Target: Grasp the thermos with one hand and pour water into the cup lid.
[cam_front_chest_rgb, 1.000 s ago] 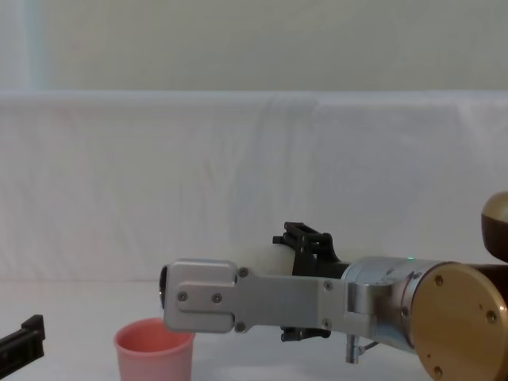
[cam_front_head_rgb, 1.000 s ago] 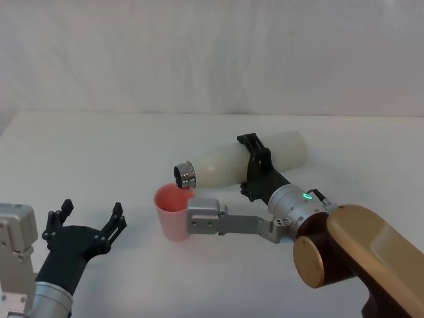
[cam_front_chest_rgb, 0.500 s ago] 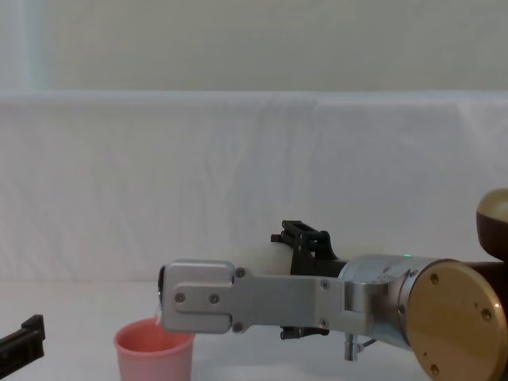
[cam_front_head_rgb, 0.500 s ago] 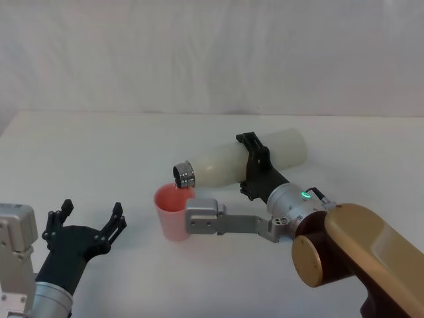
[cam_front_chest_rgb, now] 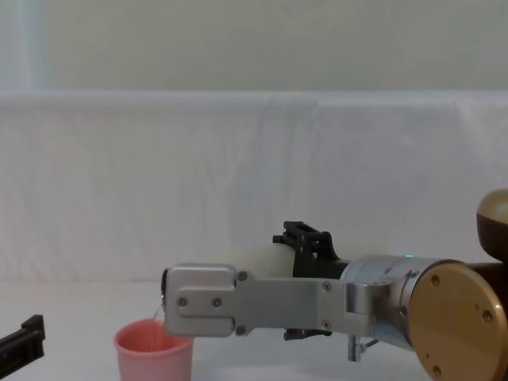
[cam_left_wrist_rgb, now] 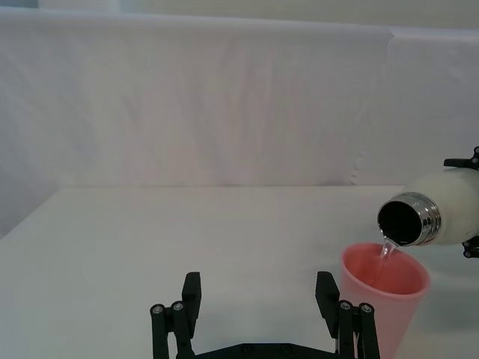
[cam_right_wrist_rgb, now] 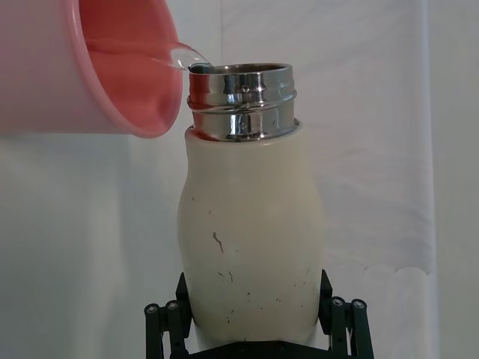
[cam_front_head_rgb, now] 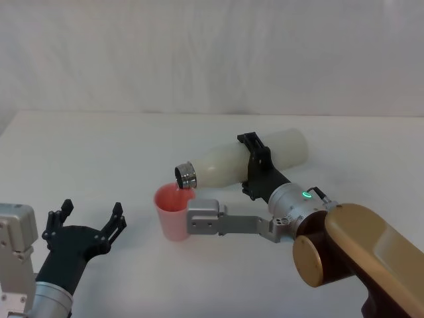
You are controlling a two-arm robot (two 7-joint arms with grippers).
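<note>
White tabletop [cam_front_head_rgb: 99, 152], mid-pour. Right end effector [cam_front_head_rgb: 255, 167] pinches the thermos [cam_front_head_rgb: 245, 162] sideways, neck over the cup lid [cam_front_head_rgb: 173, 211], thin stream landing inside. Left end effector [cam_front_head_rgb: 85, 228] spread, parked nearby. Risk: more tilt overshoots the rim.

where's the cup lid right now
In the head view the cup lid stands near table centre, under the tilted thermos mouth, right of the open left hand.
</note>
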